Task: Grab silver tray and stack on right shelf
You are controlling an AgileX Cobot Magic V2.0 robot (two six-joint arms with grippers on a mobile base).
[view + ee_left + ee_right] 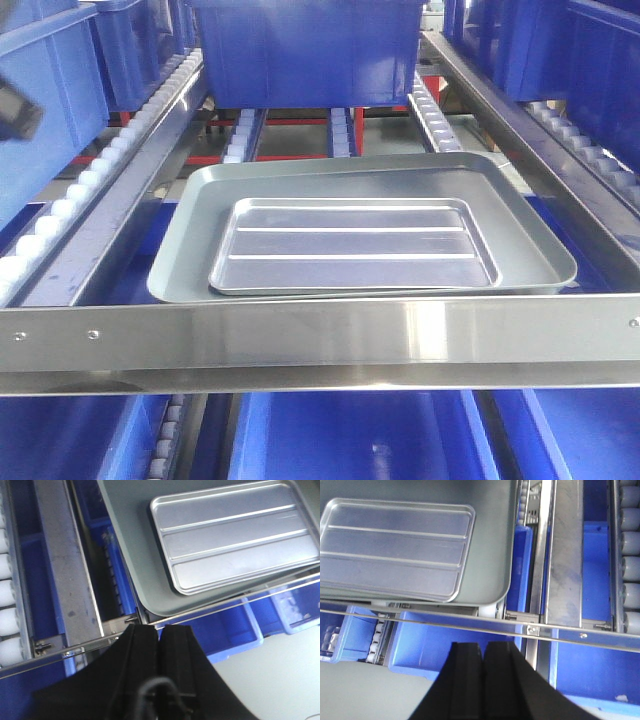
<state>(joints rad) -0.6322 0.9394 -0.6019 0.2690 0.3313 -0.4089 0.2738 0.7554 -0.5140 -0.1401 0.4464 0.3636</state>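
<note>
— While both arms hang back, where is the silver tray (pixel 352 247)?
— I log it nested inside the larger grey tray (pixel 190 240), on the right shelf (pixel 320 335).
— Tools?
— Left tool (pixel 159 632) and right tool (pixel 482 650): fingers pressed together, holding nothing.

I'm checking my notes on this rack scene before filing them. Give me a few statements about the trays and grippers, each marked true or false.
1. The silver tray lies inside the larger grey tray. True.
2. The silver tray's floor is smooth. False: two long ridges cross it.
3. The left gripper holds the silver tray. False: its jaws are together, empty, apart from the tray.
4. The right gripper is shut. True.
5. Blue bins stand behind the trays. True.
</note>
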